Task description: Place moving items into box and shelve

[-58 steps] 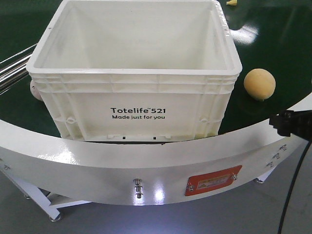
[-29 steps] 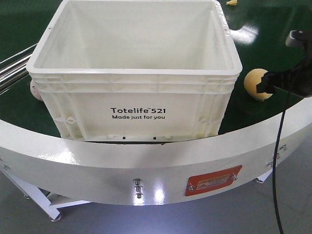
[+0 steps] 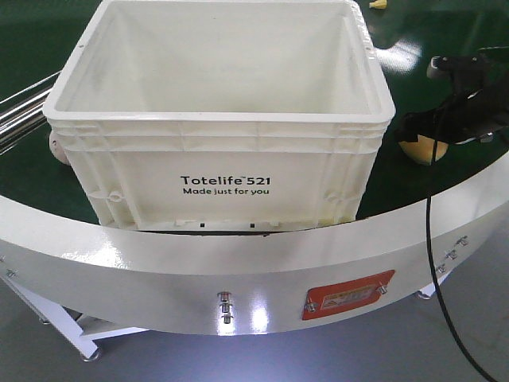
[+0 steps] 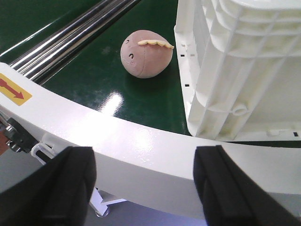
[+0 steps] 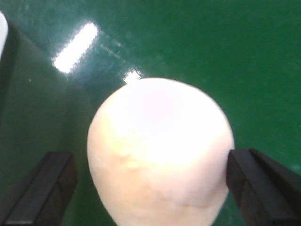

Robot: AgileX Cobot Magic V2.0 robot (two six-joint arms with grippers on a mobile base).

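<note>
The yellow ball (image 5: pixel 160 141) is straddled by spread right gripper (image 5: pixel 150 188), unclamped; judged light, soft, roll-prone, best pinched across middle; left gripper (image 4: pixel 148 186) spread, empty.

Glossy dark green tabletop (image 3: pixel 32 48) with bright spots of lamp light, bordered at the near side by a broad curved white rim (image 3: pixel 159 263) carrying a red label plate (image 3: pixel 347 294) and small bolts (image 3: pixel 226 306) left of it. At the left edge, shiny chrome rails (image 3: pixel 20 111) side by side over the green surface, near them on the rim a yellow sticker (image 4: pixel 13 89) with a red arrow, and at the far right a tiny yellow piece (image 3: pixel 378 5), too small to tell. Under the rim, grey floor (image 3: pixel 238 358) and a white frame leg (image 3: pixel 67 326).
</note>
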